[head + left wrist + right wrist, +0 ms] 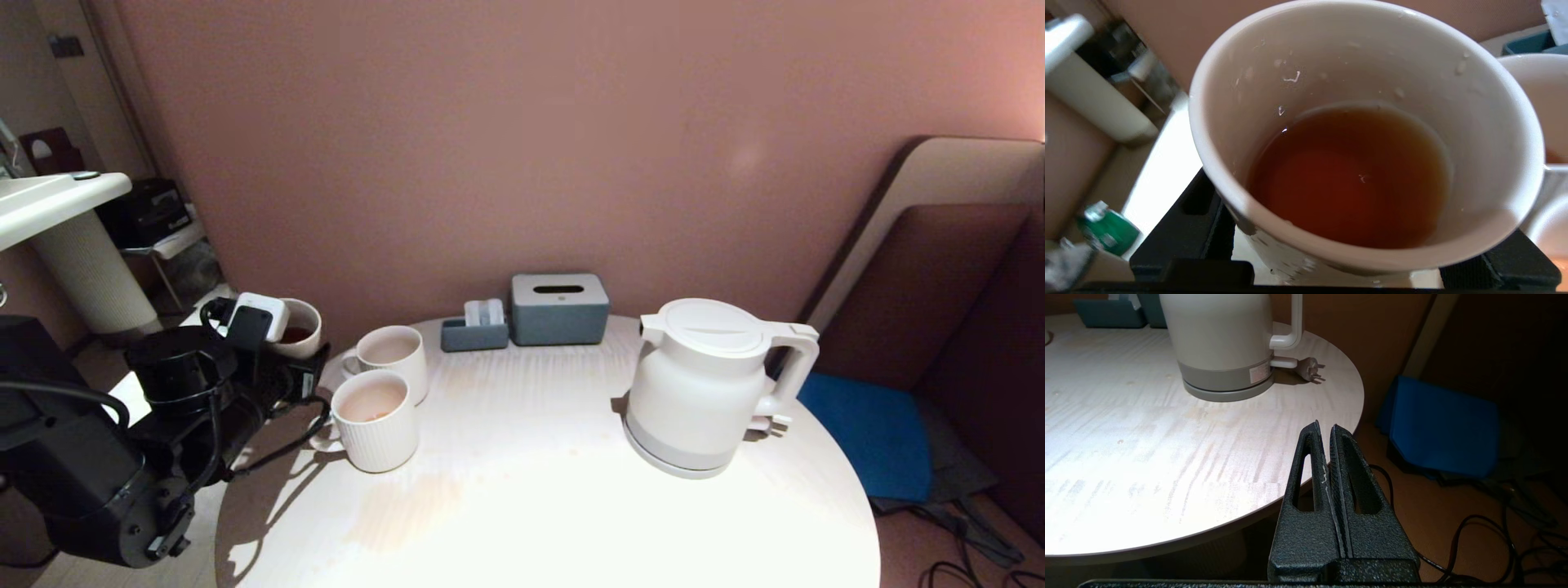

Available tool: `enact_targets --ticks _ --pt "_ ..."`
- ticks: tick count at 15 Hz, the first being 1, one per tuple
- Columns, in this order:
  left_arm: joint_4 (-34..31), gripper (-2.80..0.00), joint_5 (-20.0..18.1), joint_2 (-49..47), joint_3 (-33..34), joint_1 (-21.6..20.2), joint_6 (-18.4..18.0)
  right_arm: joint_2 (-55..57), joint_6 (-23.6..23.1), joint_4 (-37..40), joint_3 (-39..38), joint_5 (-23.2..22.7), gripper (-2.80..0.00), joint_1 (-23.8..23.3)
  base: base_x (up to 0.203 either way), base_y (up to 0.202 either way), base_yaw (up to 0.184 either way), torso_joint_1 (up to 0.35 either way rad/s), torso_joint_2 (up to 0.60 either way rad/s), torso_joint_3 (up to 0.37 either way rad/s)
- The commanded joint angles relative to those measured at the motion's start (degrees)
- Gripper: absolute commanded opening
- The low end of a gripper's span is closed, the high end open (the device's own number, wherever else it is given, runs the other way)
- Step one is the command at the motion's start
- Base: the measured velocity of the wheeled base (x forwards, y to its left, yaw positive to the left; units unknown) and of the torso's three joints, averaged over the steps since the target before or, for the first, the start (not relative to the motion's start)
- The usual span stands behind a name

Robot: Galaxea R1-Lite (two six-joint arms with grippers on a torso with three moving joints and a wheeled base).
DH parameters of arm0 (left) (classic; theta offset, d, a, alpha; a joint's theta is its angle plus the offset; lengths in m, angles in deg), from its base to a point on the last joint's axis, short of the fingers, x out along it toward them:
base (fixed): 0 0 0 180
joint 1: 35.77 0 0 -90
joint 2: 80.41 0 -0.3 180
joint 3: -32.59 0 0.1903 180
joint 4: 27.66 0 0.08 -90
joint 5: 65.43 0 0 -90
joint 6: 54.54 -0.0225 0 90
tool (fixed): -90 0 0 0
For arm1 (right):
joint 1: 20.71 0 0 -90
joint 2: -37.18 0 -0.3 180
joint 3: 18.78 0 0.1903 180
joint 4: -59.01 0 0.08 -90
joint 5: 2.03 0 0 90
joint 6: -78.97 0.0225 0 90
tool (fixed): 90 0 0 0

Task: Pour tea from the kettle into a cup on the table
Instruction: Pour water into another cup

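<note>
The left gripper (1331, 261) holds the cup (1367, 134) between its two black fingers (1184, 237), spread to the cup's width, at the table's (522, 506) left edge. The cup stands roughly upright and contains tea (1349, 175) filling its lower part. Two ribbed mugs (377, 420) stand on the table just beside the held cup. The kettle (706, 384) sits on its base on the right side of the table, well apart from the cup, lid closed. The right gripper (1327, 430) hangs off the table's near right edge, fingers pressed together and empty
</note>
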Motion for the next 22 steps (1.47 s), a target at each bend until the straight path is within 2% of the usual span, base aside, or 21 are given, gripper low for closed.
enact_targets --ticks 1,6,9,11,13,14,17,22 --pt "0.4 -2.8 0.1 -0.8 -1.9 0.0 -1.6 0.1 0.0 0.0 0.0 0.0 -2.8 0.0 0.0 0.0 0.0 0.0 0.0 0.0" --pt "0.5 -2.8 0.2 -0.1 -3.0 0.0 -5.9 0.1 0.0 0.0 0.0 0.0 -2.8 0.0 0.0 0.0 0.0 0.0 0.0 0.0" --pt "0.1 -2.8 0.1 0.5 -4.5 0.1 -7.1 0.1 0.0 0.0 0.0 0.0 -2.8 0.0 0.0 0.0 0.0 0.0 0.0 0.0" --pt "-2.6 -2.8 0.0 1.5 -6.9 0.2 -7.6 0.1 0.0 0.0 0.0 0.0 -2.8 0.0 0.0 0.0 0.0 0.0 0.0 0.0" --pt "-5.6 -2.8 -1.0 2.9 -8.1 0.4 -8.9 0.1 0.0 0.0 0.0 0.0 -2.8 0.0 0.0 0.0 0.0 0.0 0.0 0.0" --pt "-6.4 -2.8 -2.6 3.1 -7.8 0.4 -9.4 0.1 0.0 0.0 0.0 0.0 -2.8 0.0 0.0 0.0 0.0 0.0 0.0 0.0" --pt "-6.6 -2.8 -5.7 3.0 -7.2 0.5 -12.2 0.1 0.0 0.0 0.0 0.0 -2.8 0.0 0.0 0.0 0.0 0.0 0.0 0.0" --pt "-6.8 -2.8 -5.7 2.6 -5.1 0.5 -16.9 0.1 0.0 0.0 0.0 0.0 -2.8 0.0 0.0 0.0 0.0 0.0 0.0 0.0"
